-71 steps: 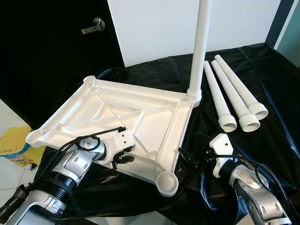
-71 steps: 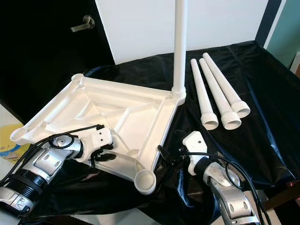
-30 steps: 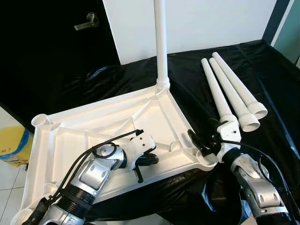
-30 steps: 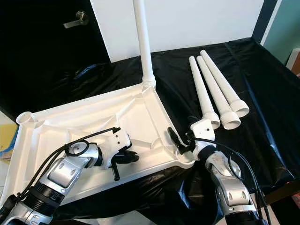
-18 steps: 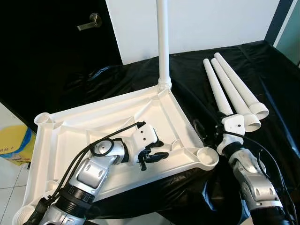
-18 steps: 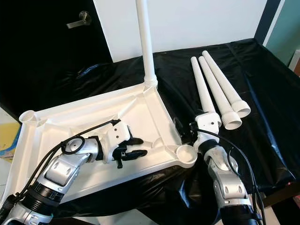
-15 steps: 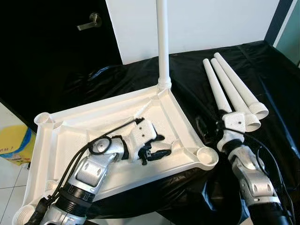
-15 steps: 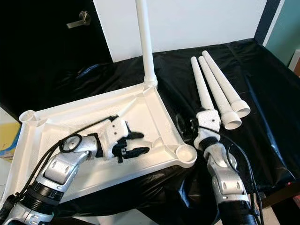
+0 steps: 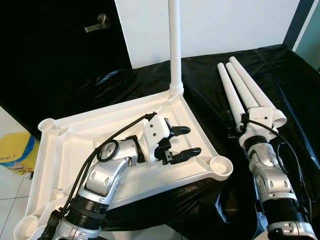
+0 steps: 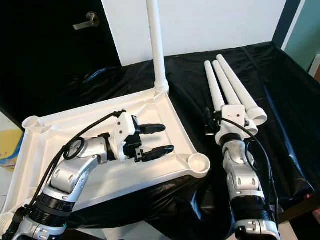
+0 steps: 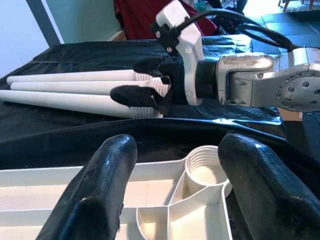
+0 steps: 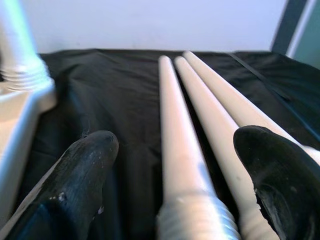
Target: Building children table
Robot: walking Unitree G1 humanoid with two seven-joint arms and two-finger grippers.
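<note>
Since a moment earlier, right end effector (image 12: 170,190) moved off the tabletop's near-right corner to the three loose legs (image 9: 245,92), fingers (image 12: 80,185) apart either side of the leftmost leg's threaded end. Left end effector (image 9: 182,141) rose and swung right over the tray, fingers (image 11: 100,190) spread, gripping nothing. Upturned white tabletop (image 9: 70,145) lay on the black-draped counter (image 9: 295,90), one leg (image 9: 175,45) standing screwed in its far corner, empty socket (image 9: 221,165) near right. Dark door (image 9: 60,50) stood far left.
</note>
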